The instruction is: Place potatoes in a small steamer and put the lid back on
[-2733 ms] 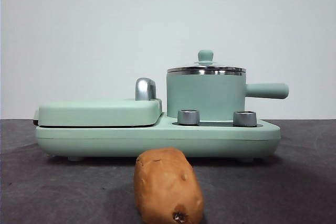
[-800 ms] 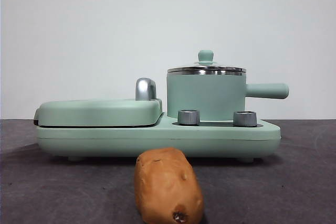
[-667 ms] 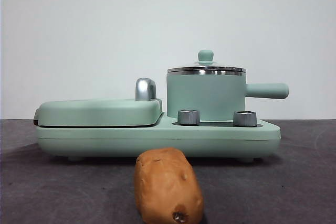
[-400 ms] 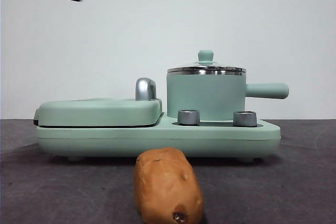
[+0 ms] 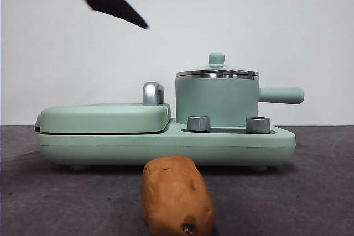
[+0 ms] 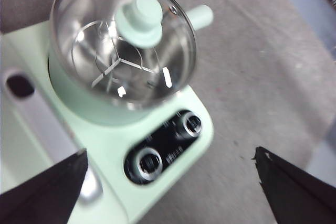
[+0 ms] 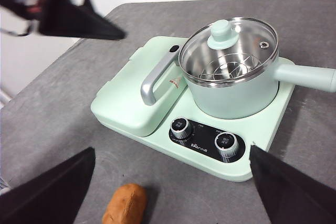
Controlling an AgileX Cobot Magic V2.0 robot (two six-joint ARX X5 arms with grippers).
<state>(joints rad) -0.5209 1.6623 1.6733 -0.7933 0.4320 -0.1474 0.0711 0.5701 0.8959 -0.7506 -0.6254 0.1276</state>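
Left claw (image 5: 145, 1): two black jaws spread wide apart, holding nothing, up in the air above the green cooker, over the flat griddle side and close to the pot.
Right claw (image 7: 170, 182): black jaws spread wide, holding nothing, hanging back above the counter on the near side of the cooker.
Potato: the oblong orange-brown potato (image 5: 177, 196) with little dark eyes and a dark spot on its end lies on the counter, just in front of the cooker, not touching it.
Steamer: the small mint-green round pot (image 5: 217, 102) with a steel rim sits on the cooker; its straight green handle (image 5: 282, 95) sticks out to the side.
Lid: the round glass lid (image 7: 231, 45) with a shiny steel rim and a mint-green knob (image 5: 216, 59) sits shut on the pot. A metal rack shows through the glass.
Cooker: the mint-green base (image 5: 166, 142) has a flat green griddle cover (image 5: 105, 117) with a silver handle (image 7: 157, 77), and two silver dials (image 7: 181, 128) below the pot.
Counter: dark grey (image 5: 310, 192).
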